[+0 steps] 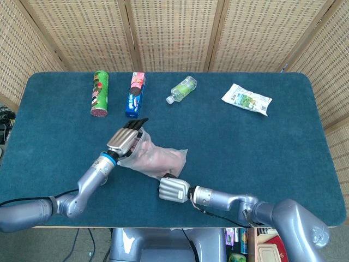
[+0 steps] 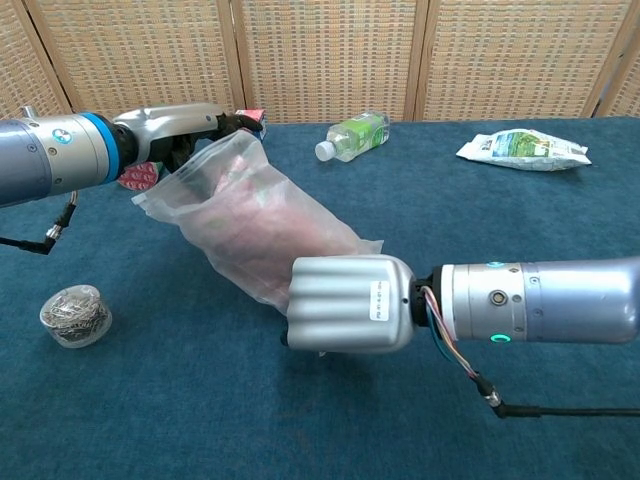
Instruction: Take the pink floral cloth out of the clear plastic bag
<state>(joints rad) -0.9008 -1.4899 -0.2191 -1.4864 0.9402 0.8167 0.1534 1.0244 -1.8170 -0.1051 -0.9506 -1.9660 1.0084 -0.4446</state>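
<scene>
While my left hand (image 1: 124, 140) holds the upper, open end of the clear plastic bag (image 2: 245, 225), with its dark fingertips (image 1: 137, 123) at the bag's rim, the bag slopes down from there toward my right hand (image 2: 348, 303). That right hand sits at the bag's lower end with its back to the chest camera and its fingers curled under; the bag's bottom edge disappears behind it, so I cannot tell whether it is clamped on the plastic or only closed against it.

Inside the bag the pink floral cloth (image 2: 262, 215) shows through the plastic as a bunched pink mass filling most of its length. It is wholly inside the bag.

From the head view, the bag lies near the front middle of the blue table (image 1: 262, 158), between my two hands. Along the far edge lie a green can (image 1: 100, 93) on its side, just beside it a blue and pink cookie pack (image 1: 134, 94), then a small green bottle (image 1: 182, 89) on its side, and well to the right a white and green snack packet (image 1: 246, 99). In the chest view a small round container of metal clips (image 2: 75, 313) sits on the table under my left arm.
</scene>
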